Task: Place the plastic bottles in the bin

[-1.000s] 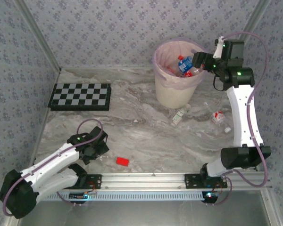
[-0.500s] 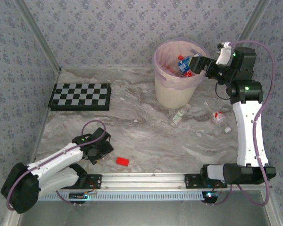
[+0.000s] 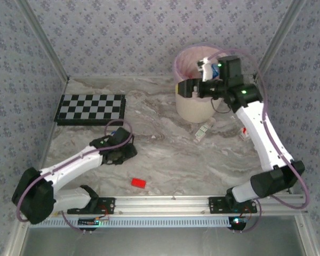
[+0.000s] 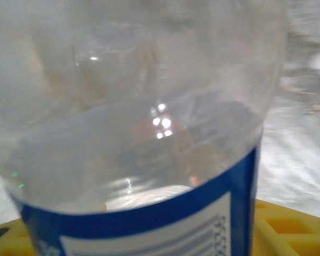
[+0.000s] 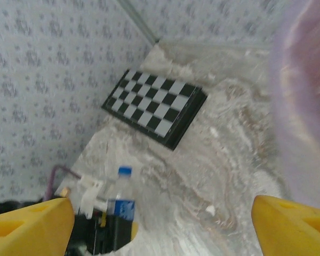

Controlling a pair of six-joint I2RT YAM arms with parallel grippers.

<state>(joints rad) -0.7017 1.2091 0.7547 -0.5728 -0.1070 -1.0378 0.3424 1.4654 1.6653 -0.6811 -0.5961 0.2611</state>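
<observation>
So the marble desk (image 3: 165, 154) is taken up only partly by the bin (image 3: 193, 110), which is parked at the far right with its pink liner folded over the rim. A chessboard (image 3: 90, 109) is laid flat at the far left, well apart from everything.

The right claw (image 5: 162, 213) is held up by the near-left side of the bin's rim. Its yellow fingers are spread wide and nothing is seen between them, so it's empty.

The left claw (image 3: 121, 152) is held low over the left half of the desk, and a blue-label bottle (image 4: 138, 133) is framed right between its yellow pads (image 4: 290, 226). From the right wrist view that bottle (image 5: 121, 205) is seen held sideways, blue cap toward the back. The pads are actually pressed on it.

Two more bottles are left lying on the desk just in front of the bin: a pale one (image 3: 204, 130) and a red-label one (image 3: 247, 132). A little red block (image 3: 138, 182) is also there near the front rail, but it isn't part of the job.

Handling-wise, these are probably light, thin-walled and easily dented, and the bare clear plastic is likely slippery. The labelled middle is judged the best place to be gripped, with gentle pressure.
</observation>
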